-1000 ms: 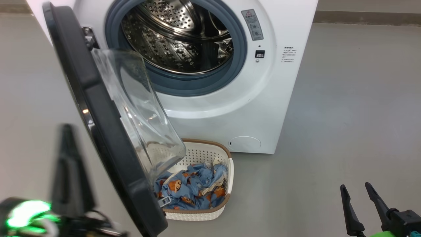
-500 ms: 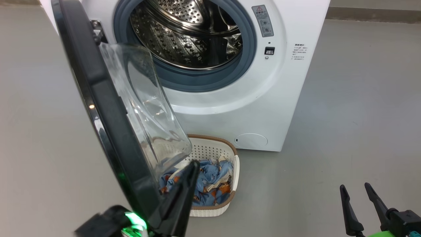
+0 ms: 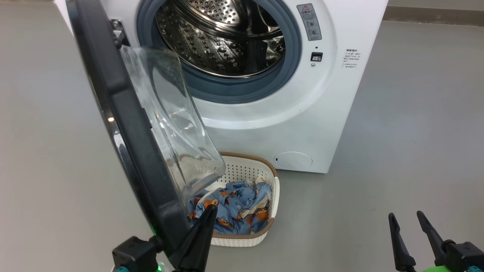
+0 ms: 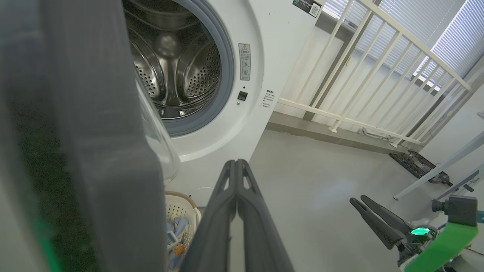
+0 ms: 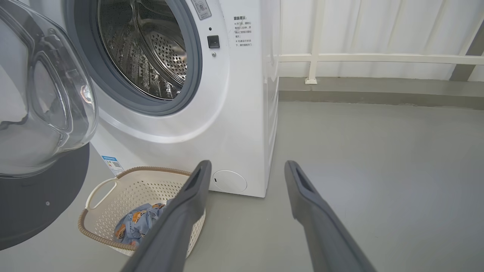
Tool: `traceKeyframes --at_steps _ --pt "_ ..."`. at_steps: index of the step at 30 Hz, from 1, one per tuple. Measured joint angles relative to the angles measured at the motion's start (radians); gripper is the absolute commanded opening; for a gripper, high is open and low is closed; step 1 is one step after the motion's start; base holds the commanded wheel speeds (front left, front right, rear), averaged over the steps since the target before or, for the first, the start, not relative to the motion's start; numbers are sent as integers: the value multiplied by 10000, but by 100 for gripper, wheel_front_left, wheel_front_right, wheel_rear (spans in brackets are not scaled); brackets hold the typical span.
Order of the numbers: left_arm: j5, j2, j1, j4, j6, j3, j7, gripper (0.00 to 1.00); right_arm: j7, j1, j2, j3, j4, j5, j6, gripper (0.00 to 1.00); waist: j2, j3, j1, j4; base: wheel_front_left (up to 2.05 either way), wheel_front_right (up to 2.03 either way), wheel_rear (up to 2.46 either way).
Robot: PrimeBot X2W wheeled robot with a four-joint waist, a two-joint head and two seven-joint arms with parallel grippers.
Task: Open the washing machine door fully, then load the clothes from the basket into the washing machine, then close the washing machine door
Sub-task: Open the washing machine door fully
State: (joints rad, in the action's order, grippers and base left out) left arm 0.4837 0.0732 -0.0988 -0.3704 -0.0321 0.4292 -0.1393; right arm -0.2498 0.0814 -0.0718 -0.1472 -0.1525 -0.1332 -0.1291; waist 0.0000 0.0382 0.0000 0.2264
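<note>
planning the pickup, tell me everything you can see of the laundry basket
The basket is cream-white perforated plastic, a rounded rectangle with a brown woven-look rim and a loop handle on its side. It stands upright on the grey floor right before the washing machine, close beside the open door. Blue bear-print clothes lie crumpled inside, below the rim.

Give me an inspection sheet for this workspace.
Surface: grey floor, no spills seen.
Job's things: washer with door open; drum looks empty; basket on the floor before the washer, clothes in it.
Clutter: dark flat case by the railing.
Grippers: left gripper shut, empty, by the door's lower edge; right gripper open, empty.
Cables: nothing seen.
Surroundings: white railing, blinds.
</note>
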Motion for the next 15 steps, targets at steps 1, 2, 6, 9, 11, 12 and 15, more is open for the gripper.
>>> traceKeyframes --at_steps 1,2,6,9,11,12,15 --pt "-21 23 1 71 -2 -13 0 0 0 0 0 -4 2 0 0 100 0 5 0 15 0 0 0" --pt "-25 42 1 119 -31 -15 0 0 0 0 2 -6 2 0 -2 100 0 15 0 33 0 0 0" --pt "-146 65 11 150 -127 -15 -2 0 0 0 -2 -29 2 -2 -2 100 0 72 0 161 0 0 0" --pt "-244 111 13 159 -280 -46 -6 0 0 0 -2 -67 0 -2 -2 100 0 124 0 290 0 0 0" --pt "-268 121 15 182 -372 -56 -15 0 0 -1 0 -96 -4 -2 0 100 0 150 0 393 0 0 0" --pt "-278 125 18 201 -387 -59 -15 0 0 -1 0 -107 -6 -2 0 100 0 159 0 447 0 0 0" --pt "-343 113 43 291 -445 -54 -15 0 0 -2 4 -159 -23 -2 0 100 0 173 0 617 0 0 0"
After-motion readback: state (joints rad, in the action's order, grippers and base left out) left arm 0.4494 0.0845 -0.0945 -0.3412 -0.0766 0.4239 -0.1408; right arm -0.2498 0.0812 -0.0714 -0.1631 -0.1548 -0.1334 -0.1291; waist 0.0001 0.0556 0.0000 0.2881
